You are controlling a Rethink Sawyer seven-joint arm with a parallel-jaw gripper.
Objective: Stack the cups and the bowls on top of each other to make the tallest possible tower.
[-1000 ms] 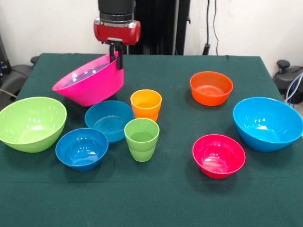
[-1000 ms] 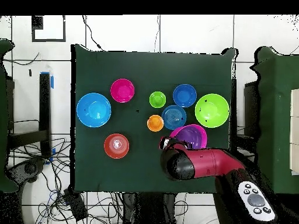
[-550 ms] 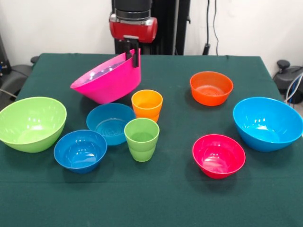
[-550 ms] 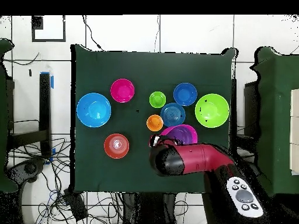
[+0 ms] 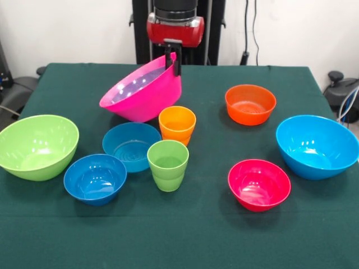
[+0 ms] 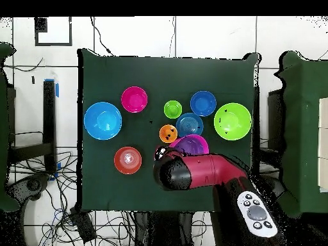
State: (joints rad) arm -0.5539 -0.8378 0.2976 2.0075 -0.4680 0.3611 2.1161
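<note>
Running left to right across your table in the front view: the lime green bowl (image 5: 37,145) is sitting at the edge, the dark blue bowl (image 5: 95,178) and teal bowl (image 5: 131,145) are resting beside it, and the big pink bowl (image 5: 142,92) is hanging tilted, off the cloth, a purple bowl (image 5: 134,87) nested inside. Your gripper (image 5: 173,58) is pinching its upper right rim, clamped tight. The orange cup (image 5: 177,125) is standing just below and right of the lifted bowl, the green cup (image 5: 168,165) nearer still. Rightward, the orange bowl (image 5: 250,103), red-pink bowl (image 5: 259,184) and sky blue bowl (image 5: 317,145) are waiting well apart.
</note>
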